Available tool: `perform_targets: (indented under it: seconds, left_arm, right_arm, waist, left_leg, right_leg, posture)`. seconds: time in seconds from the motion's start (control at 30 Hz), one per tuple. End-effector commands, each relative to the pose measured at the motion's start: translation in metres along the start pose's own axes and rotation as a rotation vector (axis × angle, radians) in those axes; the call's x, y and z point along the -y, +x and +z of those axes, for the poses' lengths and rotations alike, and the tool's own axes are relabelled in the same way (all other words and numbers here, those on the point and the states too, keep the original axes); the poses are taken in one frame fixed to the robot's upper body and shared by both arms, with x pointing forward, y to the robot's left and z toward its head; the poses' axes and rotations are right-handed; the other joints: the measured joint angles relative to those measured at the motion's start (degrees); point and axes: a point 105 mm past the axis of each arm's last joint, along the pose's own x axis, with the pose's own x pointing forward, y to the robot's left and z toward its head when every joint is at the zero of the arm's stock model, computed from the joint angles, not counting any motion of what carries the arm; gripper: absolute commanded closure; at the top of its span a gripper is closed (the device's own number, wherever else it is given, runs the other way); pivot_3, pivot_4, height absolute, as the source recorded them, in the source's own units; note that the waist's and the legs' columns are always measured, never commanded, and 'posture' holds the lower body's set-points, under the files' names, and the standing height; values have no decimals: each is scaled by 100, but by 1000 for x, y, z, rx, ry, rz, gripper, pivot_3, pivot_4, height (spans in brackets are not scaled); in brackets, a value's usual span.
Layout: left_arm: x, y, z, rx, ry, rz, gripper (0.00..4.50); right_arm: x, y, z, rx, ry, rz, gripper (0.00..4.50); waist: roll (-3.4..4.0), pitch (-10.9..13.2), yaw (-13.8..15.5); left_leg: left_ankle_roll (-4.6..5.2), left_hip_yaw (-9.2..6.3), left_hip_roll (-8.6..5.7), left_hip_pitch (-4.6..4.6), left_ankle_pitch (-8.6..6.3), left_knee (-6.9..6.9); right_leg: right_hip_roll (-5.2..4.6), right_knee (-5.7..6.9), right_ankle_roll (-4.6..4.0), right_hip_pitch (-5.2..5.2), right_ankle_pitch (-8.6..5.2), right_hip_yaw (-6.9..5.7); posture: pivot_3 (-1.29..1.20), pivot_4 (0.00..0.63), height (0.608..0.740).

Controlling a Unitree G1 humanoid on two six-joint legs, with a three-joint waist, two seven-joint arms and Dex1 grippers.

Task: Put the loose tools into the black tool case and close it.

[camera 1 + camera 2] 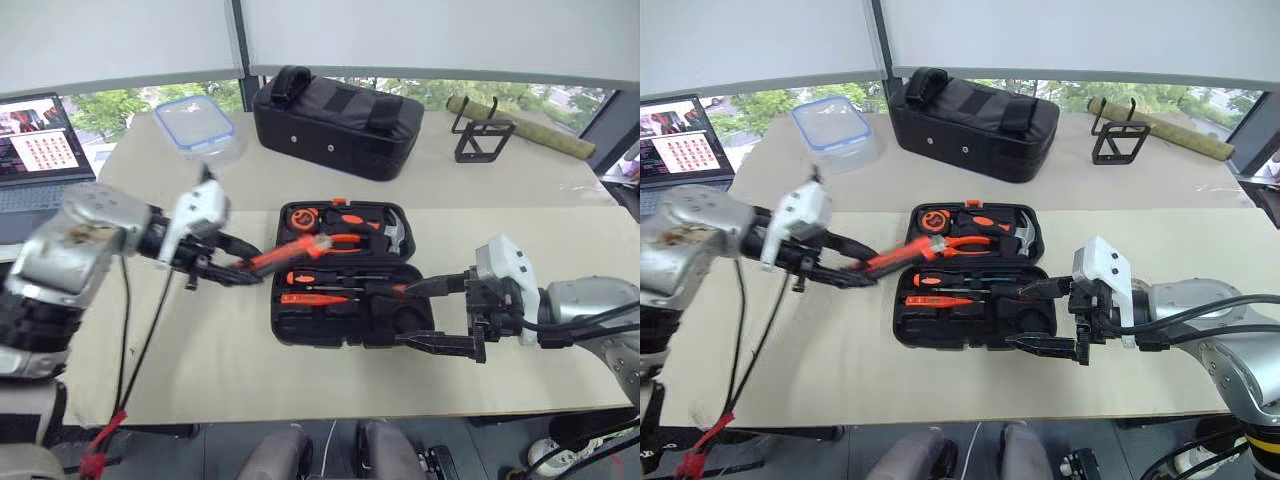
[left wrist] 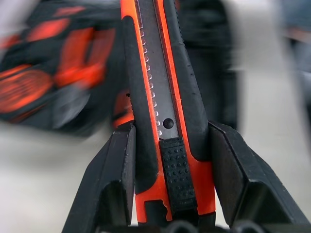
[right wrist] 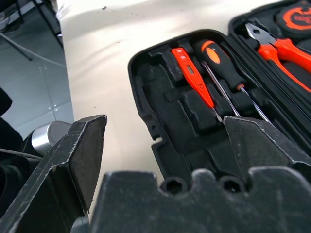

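The left hand is clamped on the orange-black utility knife, its two fingers pinching the butt end on both flanks, as the left wrist view shows. The knife hangs above the surface, its tip over the left edge of the black tool case.

I judge the knife light and rigid, with hard plastic sides that could slip or pivot in a narrow pinch; a hold nearer mid-body, across the ribbed grip, would steady it for seating in its slot.

The case lies open and flat at centre. A small orange screwdriver and a black-and-orange-handled screwdriver sit in the near half; pliers and a hammer sit in the far half.

The right hand hovers at the case's right near corner, fingers spread wide, gripping nothing.
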Motion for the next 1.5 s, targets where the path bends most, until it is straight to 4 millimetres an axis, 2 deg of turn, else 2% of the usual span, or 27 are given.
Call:
perform_targets:
  seconds: [0.03, 0.27, 0.4, 0.5, 0.53, 0.6, 0.73, 0.83, 0.93, 1.13, 1.27, 1.3, 1.37, 1.5]
  left_arm:
    - [-4, 24, 4, -78, 61, -28, 2804]
    - [-5, 56, -2, -155, 29, -69, 2804]
    - [-11, 67, -2, -150, -12, -40, 2804]
    - [-4, 69, 0, -139, -43, -78, 2804]
    - [-2, 69, 1, -131, -46, -83, 2004]
    - [-2, 65, 5, -108, -52, -84, 1624]
    - [-6, 53, 18, -43, -54, -70, 97]
    - [-13, 43, 32, 34, -44, -40, 34]
    - [-9, 38, 29, 29, -21, -62, 803]
    - [-4, 36, 13, -53, 21, -85, 2755]
    - [1, 39, -6, -153, 66, -112, 4317]
    - [-1, 40, -12, -186, 89, -101, 4458]
    - [-7, 46, -24, -239, 131, -70, 4458]
    - [-7, 64, -35, -250, 136, -77, 4458]
  right_arm:
    - [-4, -1, 11, 35, -54, -18, 0]
    - [-4, -4, 15, 70, -24, -55, 0]
    - [-4, -4, 14, 74, -19, -65, 0]
    - [-4, -3, 14, 81, -13, -72, 0]
    - [-4, -3, 13, 80, -12, -73, 0]
    - [-3, -3, 11, 76, -11, -75, 0]
    - [-2, -2, 10, 73, -8, -75, 0]
    - [-1, -1, 9, 70, -7, -71, 0]
    - [-1, 0, 8, 69, -7, -69, 0]
    - [0, 0, 7, 66, -11, -67, 0]
    - [-1, 0, 6, 64, -8, -68, 0]
    - [-2, 1, 6, 64, -7, -68, 0]
    - [-3, 0, 5, 65, -3, -67, 0]
    - [-2, 0, 5, 69, 5, -71, 0]
  waist:
    - [0, 0, -16]
    - [-2, 2, -55]
    - [-2, 2, -23]
    - [-2, 2, -26]
    - [-2, 2, -27]
    - [-2, 2, -31]
    - [-2, 2, -33]
    - [-3, 2, -20]
    - [-2, 1, -26]
    - [-2, 1, -40]
    - [-2, 1, -37]
    - [-2, 1, -35]
    - [-2, 1, -17]
    - [0, 0, 24]
  left_leg:
    - [1, -1, 1, -1, 0, -1]
    - [3, -3, 3, -8, 2, 1]
    - [5, -3, 1, -8, 2, 6]
    - [5, -3, 2, -8, 2, 7]
    - [5, -3, 2, -7, 2, 6]
    - [5, -3, 3, -7, 2, 6]
    - [5, -4, 2, -7, 2, 7]
    - [5, -4, 2, -7, 2, 8]
    - [5, -4, 1, -7, 2, 9]
    - [4, -5, 2, -6, 3, 8]
    - [4, -5, 2, -6, 2, 8]
    - [4, -5, 1, -6, 2, 8]
    - [4, -4, 1, -6, 3, 9]
    - [5, -2, 0, -2, 2, 10]
  right_leg:
    - [0, 0, 0, -1, 0, 0]
    - [5, -1, -1, -4, 0, 4]
    - [5, -2, 0, -2, 0, 2]
    - [7, 0, 0, -2, 0, 3]
    - [8, 2, 0, -4, 0, 4]
    - [9, 2, 0, -4, 0, 4]
    - [8, 1, 0, -4, 0, 3]
    - [8, 2, 0, -4, 0, 2]
    - [8, 1, 0, -3, 0, 1]
    - [8, 1, 0, -3, 0, 2]
    - [6, 1, 0, -2, 0, 2]
    - [6, 1, -1, -2, 0, 3]
    - [5, 0, -1, -1, 0, 2]
    - [2, -1, 0, 4, 0, 4]
  posture:
    - [0, 150, 716]
    - [0, 150, 716]
    - [0, 150, 716]
    - [0, 150, 716]
    - [0, 150, 716]
    - [0, 150, 716]
    - [0, 150, 716]
    - [0, 150, 716]
    - [0, 150, 716]
    - [0, 150, 716]
    - [0, 150, 716]
    - [0, 150, 716]
    - [0, 150, 716]
    - [0, 150, 716]
